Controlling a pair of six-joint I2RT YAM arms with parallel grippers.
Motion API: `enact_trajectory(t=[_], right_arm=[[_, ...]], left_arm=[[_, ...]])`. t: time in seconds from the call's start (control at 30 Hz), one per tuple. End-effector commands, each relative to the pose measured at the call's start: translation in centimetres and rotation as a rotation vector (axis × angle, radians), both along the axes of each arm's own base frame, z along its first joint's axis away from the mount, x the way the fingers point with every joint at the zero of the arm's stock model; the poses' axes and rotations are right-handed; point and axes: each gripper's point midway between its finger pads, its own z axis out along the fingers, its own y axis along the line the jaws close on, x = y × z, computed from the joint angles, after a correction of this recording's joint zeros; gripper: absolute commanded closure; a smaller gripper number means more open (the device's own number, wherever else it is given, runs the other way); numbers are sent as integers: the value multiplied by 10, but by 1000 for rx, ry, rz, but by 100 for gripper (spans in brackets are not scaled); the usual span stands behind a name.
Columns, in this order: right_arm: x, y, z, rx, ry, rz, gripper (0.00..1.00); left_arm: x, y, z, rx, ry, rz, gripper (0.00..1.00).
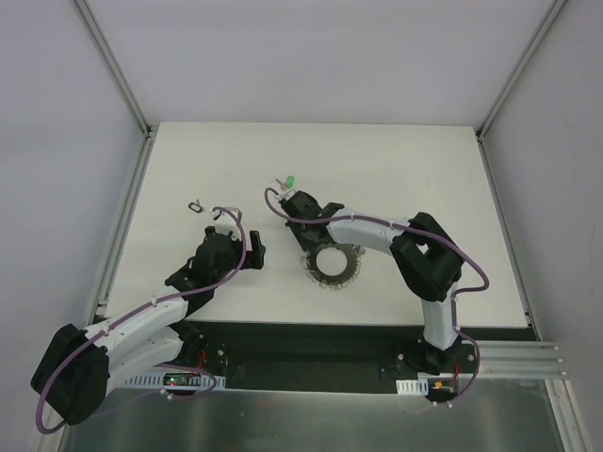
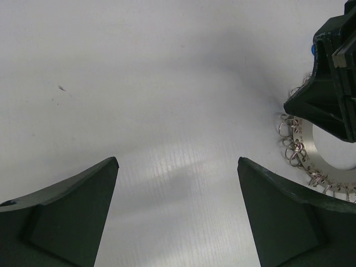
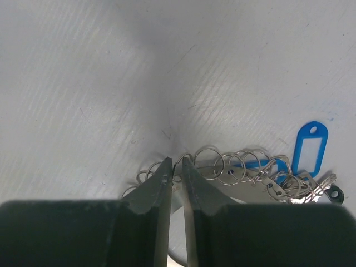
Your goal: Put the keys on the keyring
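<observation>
The keyring (image 1: 332,264) is a large flat silver ring edged with many small wire loops, lying at mid-table. My right gripper (image 1: 318,243) is shut on its far-left rim; in the right wrist view its tips (image 3: 176,161) pinch the rim among the loops (image 3: 233,186). A blue key (image 3: 310,146) tag and a black key head (image 3: 335,193) lie at the ring's edge with silver blades. A green-headed key (image 1: 291,180) lies beyond the right wrist. My left gripper (image 1: 256,252) is open and empty just left of the ring, over bare table (image 2: 178,161); the keyring (image 2: 305,142) shows at its right.
A tiny black loop-shaped item (image 1: 196,204) lies at the left of the white table. The right gripper's body (image 2: 334,83) fills the upper right of the left wrist view. Metal rails bound the table's left and right edges.
</observation>
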Motion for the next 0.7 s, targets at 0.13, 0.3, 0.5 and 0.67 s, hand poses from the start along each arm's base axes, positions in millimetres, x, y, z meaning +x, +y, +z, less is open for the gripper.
enact_trajectory(t=[0.13,0.3,0.5,0.67], right_arm=[[-1,-5,19,-5,-47,14,99],[-8,-7,41,37,-74,80,99],[-27,-8,81,113,-117,273,99],[-55,-10,112,190,-138,472,99]], left_arm=[[3,-7,7,-13,-28,-44,12],[-3,-19,16,-39,-87,-144,13],[-18,-48,48,-113,-254,-371,10],[-35,-72,66,-137,-350,-573,10]])
